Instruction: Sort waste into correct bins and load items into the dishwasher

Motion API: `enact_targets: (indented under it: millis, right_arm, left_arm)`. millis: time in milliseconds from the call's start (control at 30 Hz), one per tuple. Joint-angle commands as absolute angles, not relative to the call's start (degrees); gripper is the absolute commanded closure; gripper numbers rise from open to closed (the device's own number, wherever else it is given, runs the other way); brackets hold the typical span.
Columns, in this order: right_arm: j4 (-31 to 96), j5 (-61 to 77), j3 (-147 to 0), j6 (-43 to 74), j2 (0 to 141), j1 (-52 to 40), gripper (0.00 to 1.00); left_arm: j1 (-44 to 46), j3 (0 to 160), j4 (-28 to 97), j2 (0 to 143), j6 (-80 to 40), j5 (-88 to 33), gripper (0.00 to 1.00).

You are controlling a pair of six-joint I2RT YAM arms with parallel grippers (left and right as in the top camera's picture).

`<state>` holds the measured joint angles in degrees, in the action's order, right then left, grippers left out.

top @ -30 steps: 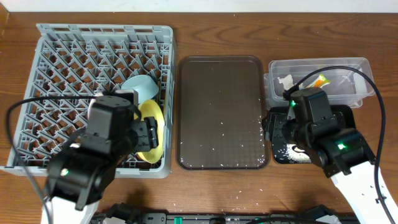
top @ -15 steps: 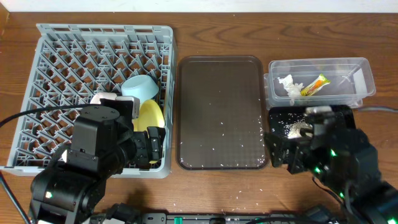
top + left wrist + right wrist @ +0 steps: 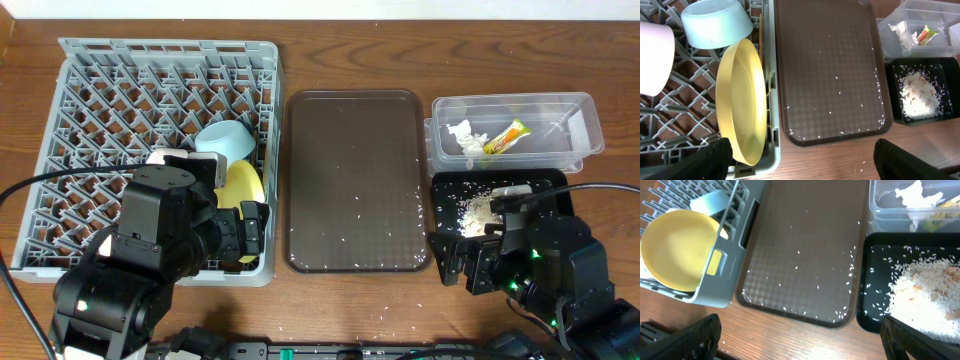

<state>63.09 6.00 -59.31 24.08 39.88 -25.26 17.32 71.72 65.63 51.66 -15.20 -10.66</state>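
Note:
The grey dishwasher rack (image 3: 100, 100) holds the yellow plate (image 3: 243, 188) on edge by its right wall, with the light blue bowl (image 3: 225, 140) behind it and the white bowl (image 3: 655, 57) to the left. My left gripper (image 3: 250, 234) hangs open over the rack's front right corner, near the plate but not touching it, empty in the left wrist view (image 3: 802, 160). The clear tub (image 3: 590, 125) contains the tissue (image 3: 462, 137) and wrapper (image 3: 505, 135). Rice (image 3: 478, 208) lies heaped in the black tray (image 3: 550, 185). My right gripper (image 3: 450, 262) stands open and empty at that tray's front left corner (image 3: 800, 340).
The dark brown serving tray (image 3: 355, 130) lies between the rack and the bins, with loose rice grains scattered over it. A few grains also lie on the wooden table (image 3: 350, 300) near the front edge.
My right arm has drawn back from over the black tray toward the table's front edge, and its jaws have spread wide. My left gripper has opened wider and pulled slightly back from the plate.

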Motion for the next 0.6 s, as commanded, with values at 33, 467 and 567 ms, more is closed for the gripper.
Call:
enact_targets:
  millis: [33,467,567]
  right_arm:
    - [64.6,5.1,-60.18,23.38,38.96,-24.14,0.01]
    - [27.53,4.93,-35.75,1.43,22.06,-6.17,0.01]
    - [25.1,4.95,-28.91,1.48,16.64,-3.6,0.01]
  left_arm:
    - [17.45,72.18,65.76,51.62,-15.29,-11.35,0.09]
    - [17.45,72.18,65.76,51.59,-15.29,-11.35,0.09]
    - [17.45,72.18,65.76,51.62,-15.29,-11.35,0.09]
